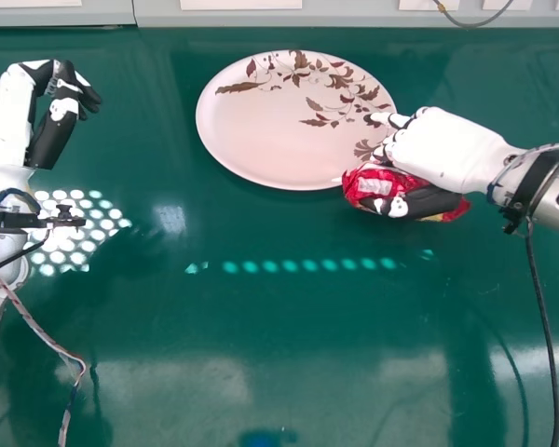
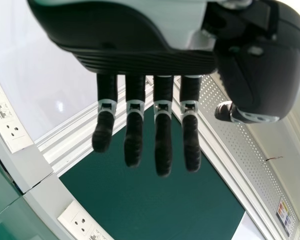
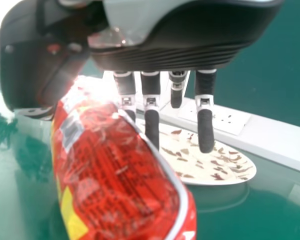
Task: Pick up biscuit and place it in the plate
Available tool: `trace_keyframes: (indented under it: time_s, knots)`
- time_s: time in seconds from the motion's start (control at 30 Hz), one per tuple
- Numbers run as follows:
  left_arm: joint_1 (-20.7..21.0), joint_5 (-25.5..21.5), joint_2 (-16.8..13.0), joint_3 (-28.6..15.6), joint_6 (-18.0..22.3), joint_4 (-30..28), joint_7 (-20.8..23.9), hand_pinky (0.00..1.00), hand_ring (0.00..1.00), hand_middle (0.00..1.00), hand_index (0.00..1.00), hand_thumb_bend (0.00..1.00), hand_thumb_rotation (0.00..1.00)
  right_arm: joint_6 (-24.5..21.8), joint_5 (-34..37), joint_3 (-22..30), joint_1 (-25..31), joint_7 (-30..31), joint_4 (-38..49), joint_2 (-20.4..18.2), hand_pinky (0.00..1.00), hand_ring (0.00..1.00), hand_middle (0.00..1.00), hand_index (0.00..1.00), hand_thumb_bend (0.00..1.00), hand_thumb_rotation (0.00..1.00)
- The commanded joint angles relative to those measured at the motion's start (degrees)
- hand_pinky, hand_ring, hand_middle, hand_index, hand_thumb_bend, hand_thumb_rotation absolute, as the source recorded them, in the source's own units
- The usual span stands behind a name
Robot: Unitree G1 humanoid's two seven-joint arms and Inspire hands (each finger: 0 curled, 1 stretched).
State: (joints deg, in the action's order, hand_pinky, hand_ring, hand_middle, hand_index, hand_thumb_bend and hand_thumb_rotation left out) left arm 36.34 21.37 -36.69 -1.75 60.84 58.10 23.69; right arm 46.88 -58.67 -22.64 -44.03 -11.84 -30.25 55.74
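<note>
The right hand (image 1: 440,147) is at the plate's lower right edge in the head view, its thumb and fingers around the red biscuit packet (image 1: 361,183). One end of the packet is at the rim of the pale oval plate (image 1: 261,140), which has a brown leaf pattern; whether they touch I cannot tell. In the right wrist view the packet (image 3: 115,175) lies between thumb and fingers of the right hand (image 3: 205,130), with the plate (image 3: 210,160) behind. My left hand (image 1: 51,130) is at the far left, fingers relaxed and empty; the left wrist view shows the left hand (image 2: 162,145) with straight fingers.
The green table (image 1: 279,326) extends below the plate, with bright light spots on it. Cables hang from both arms, and a grey ledge (image 1: 354,16) runs along the back edge. White socket panels (image 3: 225,117) stand behind the plate in the right wrist view.
</note>
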Motion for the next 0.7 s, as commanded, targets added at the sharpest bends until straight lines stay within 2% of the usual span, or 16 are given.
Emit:
trace_keyframes:
  time_s: [0.0,0.2,0.23,0.27,0.37,0.43,0.47,0.5,0.67]
  knots:
    - [-0.2,0.2,-0.8,-0.5,-0.2,-0.8,0.2,0.19,0.24,0.30,0.35,0.32,0.40,-0.7,1.4,1.4,1.3,-0.5,1.3,0.2,0.38,0.43,0.49,0.52,0.50,0.00]
    - [-0.6,0.1,-0.8,-0.5,0.1,-1.3,0.1,0.21,0.26,0.32,0.35,0.30,0.37,-3.2,4.8,4.8,4.5,2.0,5.9,0.8,0.37,0.44,0.50,0.52,0.50,0.00]
    - [-0.7,0.4,-0.8,-0.4,-0.1,-1.4,0.3,0.21,0.26,0.32,0.35,0.30,0.37,-3.7,5.6,5.5,5.2,2.9,7.1,1.1,0.25,0.43,0.49,0.51,0.51,0.00]
    - [-0.8,0.5,-0.8,-0.4,-0.2,-1.5,0.4,0.21,0.26,0.32,0.35,0.30,0.38,-4.3,6.1,6.2,5.8,4.1,8.9,1.6,0.21,0.42,0.48,0.50,0.51,0.00]
    - [-1.1,-0.1,-0.5,-0.5,-0.5,-1.7,-0.1,0.21,0.26,0.32,0.35,0.31,0.40,-6.4,7.2,8.7,7.7,7.6,14.2,2.9,0.20,0.42,0.48,0.49,0.52,0.00]
    - [-1.2,-0.4,-0.4,-0.5,-0.3,-1.3,-0.3,0.22,0.26,0.32,0.35,0.32,0.38,-7.6,8.4,10.5,8.9,10.3,17.3,3.8,0.20,0.42,0.48,0.49,0.52,0.00]
    - [-1.2,-0.2,-0.3,-0.5,-0.5,-1.4,-0.1,0.21,0.25,0.31,0.35,0.32,0.39,-7.9,9.5,11.4,9.5,11.6,18.5,4.2,0.30,0.44,0.48,0.49,0.51,0.00]
    - [-1.2,-0.3,-0.2,-0.5,-0.5,-1.3,-0.2,0.20,0.24,0.30,0.36,0.32,0.40,-8.6,10.8,12.5,10.2,13.4,20.0,4.7,0.34,0.44,0.48,0.47,0.51,0.00]
    - [-1.3,0.2,0.2,-0.2,-0.9,-1.4,0.2,0.19,0.23,0.30,0.35,0.32,0.39,-12.4,15.4,17.3,12.5,22.2,27.4,6.5,0.34,0.43,0.51,0.51,0.50,0.00]
